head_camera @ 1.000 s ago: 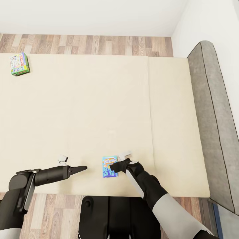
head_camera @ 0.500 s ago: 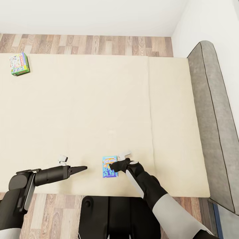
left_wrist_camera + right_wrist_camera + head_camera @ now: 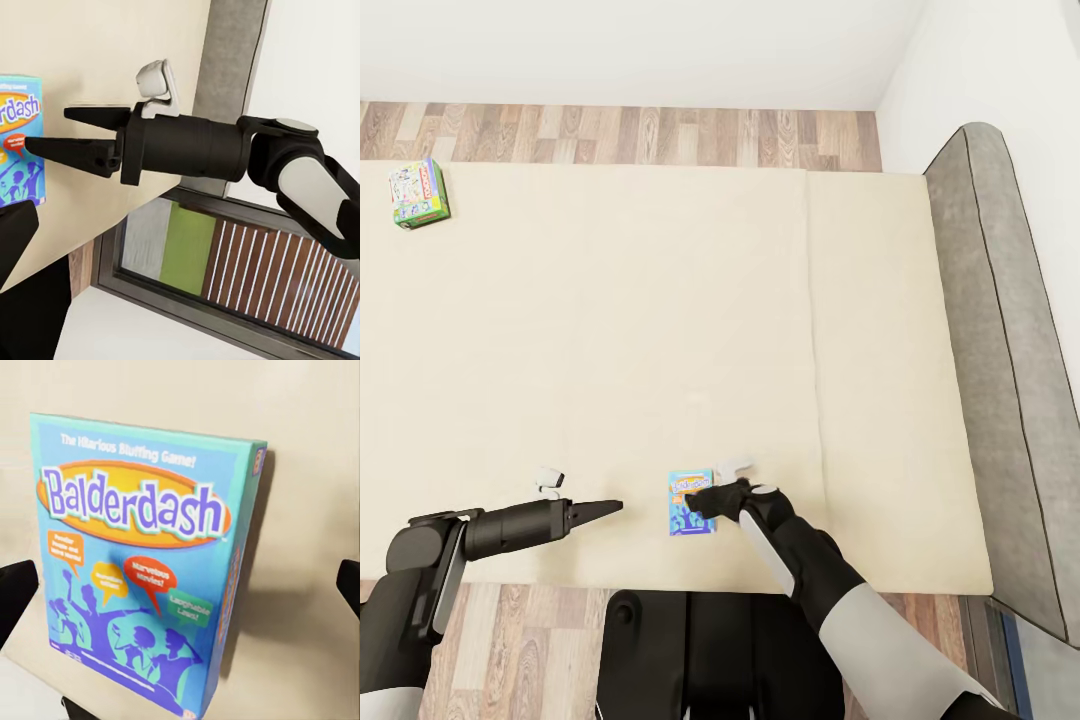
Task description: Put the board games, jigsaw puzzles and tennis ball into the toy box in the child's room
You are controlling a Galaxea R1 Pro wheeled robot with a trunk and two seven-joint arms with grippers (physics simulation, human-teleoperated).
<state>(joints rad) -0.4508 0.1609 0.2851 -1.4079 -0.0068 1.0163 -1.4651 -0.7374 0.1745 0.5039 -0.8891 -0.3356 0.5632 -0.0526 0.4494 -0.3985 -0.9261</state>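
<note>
A small blue board game box [image 3: 688, 503], lettered "Balderdash" [image 3: 142, 555], lies flat near the front edge of the bed's beige mattress [image 3: 660, 330]. My right gripper [image 3: 702, 499] is open, with its fingertips at the box's right edge. In the left wrist view the right gripper [image 3: 49, 129] holds nothing, and the blue box [image 3: 19, 142] sits just beyond its tips. The box lies ahead between the two fingertips [image 3: 15, 596] in the right wrist view. My left gripper [image 3: 608, 509] hovers open to the left of the box. The green-edged Monopoly box [image 3: 418, 194] rests on the far left of the bed.
The grey headboard [image 3: 1000, 380] runs along the right side of the bed. Wood-plank floor [image 3: 640, 135] lies beyond the bed below a white wall. My dark base [image 3: 690, 650] stands against the front edge of the mattress.
My right gripper has edged slightly left toward the blue box. The left arm and both boxes have stayed put.
</note>
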